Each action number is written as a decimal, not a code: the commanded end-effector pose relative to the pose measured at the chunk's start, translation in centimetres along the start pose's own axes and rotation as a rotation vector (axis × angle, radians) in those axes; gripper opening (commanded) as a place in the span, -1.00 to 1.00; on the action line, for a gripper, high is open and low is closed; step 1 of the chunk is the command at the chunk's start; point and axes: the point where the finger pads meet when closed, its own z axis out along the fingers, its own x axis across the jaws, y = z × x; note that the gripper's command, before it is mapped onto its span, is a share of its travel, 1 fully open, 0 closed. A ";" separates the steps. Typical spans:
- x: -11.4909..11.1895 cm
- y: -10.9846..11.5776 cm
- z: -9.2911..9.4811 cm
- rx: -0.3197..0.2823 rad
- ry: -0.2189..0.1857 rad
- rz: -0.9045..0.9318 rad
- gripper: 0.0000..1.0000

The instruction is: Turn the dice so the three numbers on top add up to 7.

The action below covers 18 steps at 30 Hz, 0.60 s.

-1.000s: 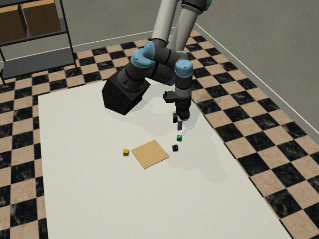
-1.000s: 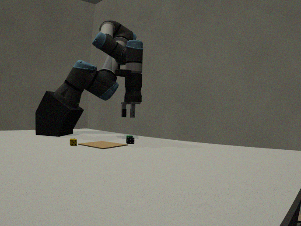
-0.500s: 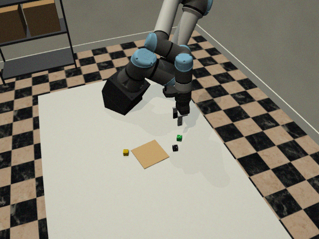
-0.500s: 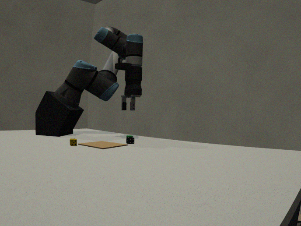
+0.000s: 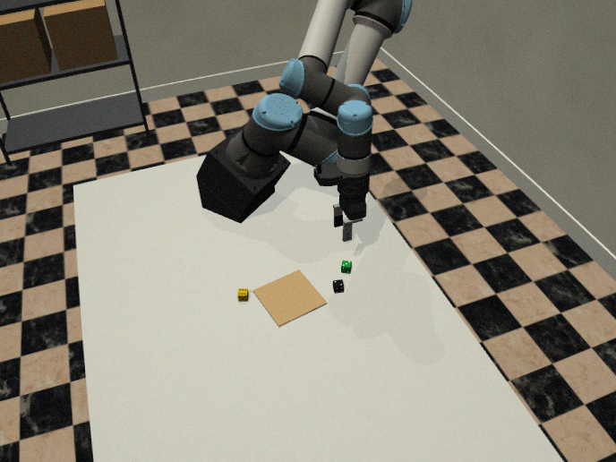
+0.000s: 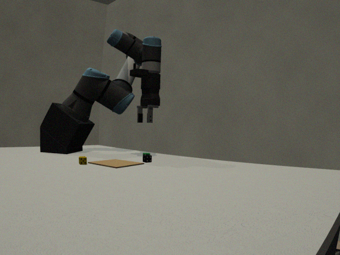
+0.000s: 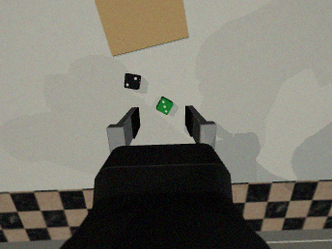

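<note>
The tan square mat (image 5: 289,297) lies flat on the white table; it also shows in the exterior view (image 6: 116,163) and at the top of the wrist view (image 7: 141,21). No die is on it. The green die (image 5: 346,267) (image 7: 165,105) lies on the table right of the mat, and its top looks like three pips. The black die (image 5: 337,286) (image 6: 147,158) (image 7: 132,81) lies close beside it, nearer the mat, with two pips up. The yellow die (image 5: 243,295) (image 6: 82,160) lies left of the mat. My gripper (image 5: 343,228) (image 6: 144,117) (image 7: 162,116) is open and empty, well above the green die.
The arm's black base (image 5: 238,183) stands at the back of the table. The table's right edge (image 5: 423,263) runs a short way right of the green and black dice. A shelf with cardboard boxes (image 5: 59,64) stands on the floor at the far left.
</note>
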 end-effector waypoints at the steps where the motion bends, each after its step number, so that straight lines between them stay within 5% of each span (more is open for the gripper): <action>1: 0.0 0.0 0.0 0.000 -0.001 -0.001 1.00; 7: -0.6 -0.3 0.0 0.000 -0.001 0.020 1.00; 18: -5.0 -3.1 0.6 0.000 -0.001 0.189 1.00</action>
